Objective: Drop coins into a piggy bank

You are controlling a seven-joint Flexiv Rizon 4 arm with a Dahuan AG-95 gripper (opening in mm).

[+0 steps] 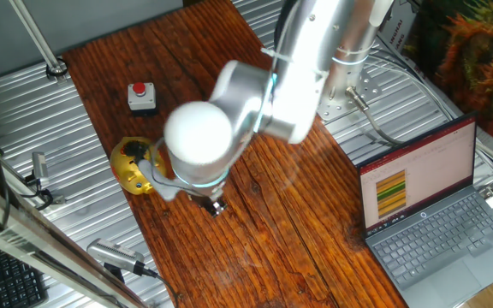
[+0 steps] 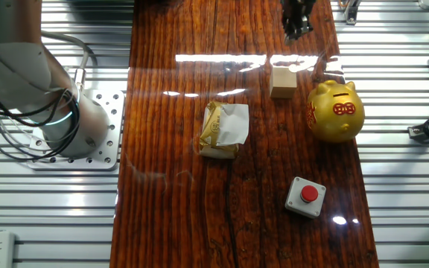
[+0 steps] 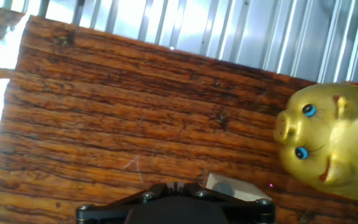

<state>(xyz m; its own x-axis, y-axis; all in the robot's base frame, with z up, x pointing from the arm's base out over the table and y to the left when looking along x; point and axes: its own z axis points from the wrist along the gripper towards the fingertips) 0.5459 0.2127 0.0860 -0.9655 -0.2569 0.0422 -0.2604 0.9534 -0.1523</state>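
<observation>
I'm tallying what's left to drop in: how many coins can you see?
1: a dark grey coin lying on the pale wooden cube, beside the piggy bank. Others may be hidden.

Pale wooden cube (image 2: 283, 82) near my board's far end, crumpled wrapper packet (image 2: 223, 130) mid-board, red button box (image 2: 305, 196) closer, open laptop (image 1: 426, 210) beside.

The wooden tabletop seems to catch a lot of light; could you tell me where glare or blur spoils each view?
The other fixed view: white glare streaks cross the dark wooden tabletop near the pale wooden cube. Hand view: the top-left corner is blown out, yet the shiny gold piggy bank is sharp. One fixed view: the arm's white joint looks soft.
</observation>
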